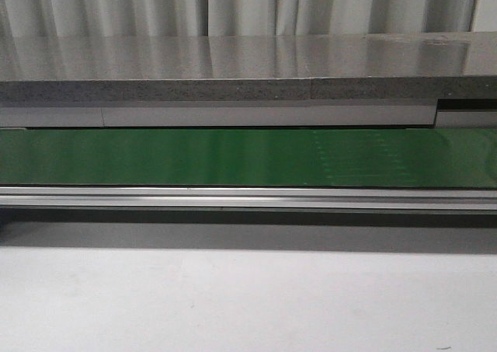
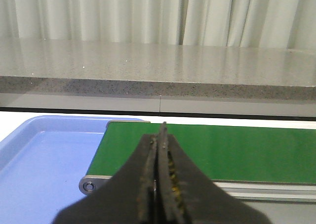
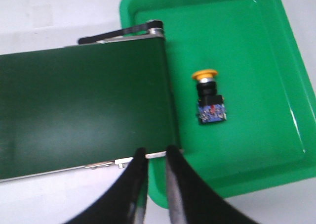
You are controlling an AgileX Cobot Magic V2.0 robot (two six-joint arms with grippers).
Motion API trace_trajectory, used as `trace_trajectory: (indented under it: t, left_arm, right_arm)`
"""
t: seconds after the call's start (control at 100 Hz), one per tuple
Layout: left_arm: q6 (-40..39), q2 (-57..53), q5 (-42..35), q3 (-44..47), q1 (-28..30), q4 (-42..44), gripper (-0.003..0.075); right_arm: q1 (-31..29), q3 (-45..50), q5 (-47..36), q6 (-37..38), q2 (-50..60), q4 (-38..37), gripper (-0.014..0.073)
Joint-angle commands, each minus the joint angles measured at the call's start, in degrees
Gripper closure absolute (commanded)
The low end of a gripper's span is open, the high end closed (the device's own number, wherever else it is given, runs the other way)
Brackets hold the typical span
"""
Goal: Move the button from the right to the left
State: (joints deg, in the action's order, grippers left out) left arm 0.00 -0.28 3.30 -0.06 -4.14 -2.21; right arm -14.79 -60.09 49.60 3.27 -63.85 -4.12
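Fingers of the right gripper (image 3: 155, 157) sit slightly apart above the green conveyor belt's (image 3: 84, 110) end. Beyond, the button (image 3: 209, 96) lies on its side in a green tray (image 3: 237, 31). The left gripper (image 2: 160, 150) is pressed together, empty, before a blue tray (image 2: 44, 155).

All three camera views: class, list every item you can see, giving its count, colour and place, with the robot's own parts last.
button: one, yellow-orange cap on a black body, lying on its side in the green tray, off the belt.
green tray: one, at the belt's end under the right arm.
blue tray: one, at the belt's other end, nothing visible in it.
green belt: one, running across the table.
grey counter: one, behind the belt.
left tool: one, black, jaws together, above the belt's end.
right tool: one, black, narrow gap, holding nothing, at the belt's edge.
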Motion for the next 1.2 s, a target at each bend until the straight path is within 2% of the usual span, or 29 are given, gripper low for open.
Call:
trace_trajectory:
  t: [0.0,0.05,0.11,0.34,0.52,0.66,1.19]
  left_arm:
    - [-0.7,-1.8,-4.5,2.7,0.1,-0.4,0.0741]
    - [-0.7,-1.8,-4.5,2.7,0.1,-0.4,0.0741]
    - [-0.7,-1.8,-4.5,2.7,0.1,-0.4,0.0741]
    - [-0.7,-1.8,-4.5,2.7,0.1,-0.4,0.0741]
    - [-0.7,-1.8,-4.5,2.7,0.1,-0.4,0.0741]
    - [-0.7,-1.8,-4.5,2.7,0.1,-0.4,0.0741]
    - [-0.7,-1.8,-4.5,2.7,0.1,-0.4,0.0741]
  right_arm:
    - [-3.8,-2.4,-0.4,-0.8,-0.9,-1.5,0.0215]
    - [-5.6,-2.4,0.3,-0.8,-1.8,-1.6,0.0048]
    - [-7.6,-2.4,1.2,-0.8,-3.0,-2.2,-0.0074]
    - [-14.8,-2.9,-0.3,-3.3,-9.2,-1.7,-0.0019]
    - [-18.3,-3.8,-3.6,-8.6,-15.5,4.1,-0.0019]
    - [-18.9,-5.6,-4.5,-12.9,-21.3,7.9,-0.0019]
    - [-18.3,-16.6,-5.4,-12.9,-42.4,10.7,-0.0019]
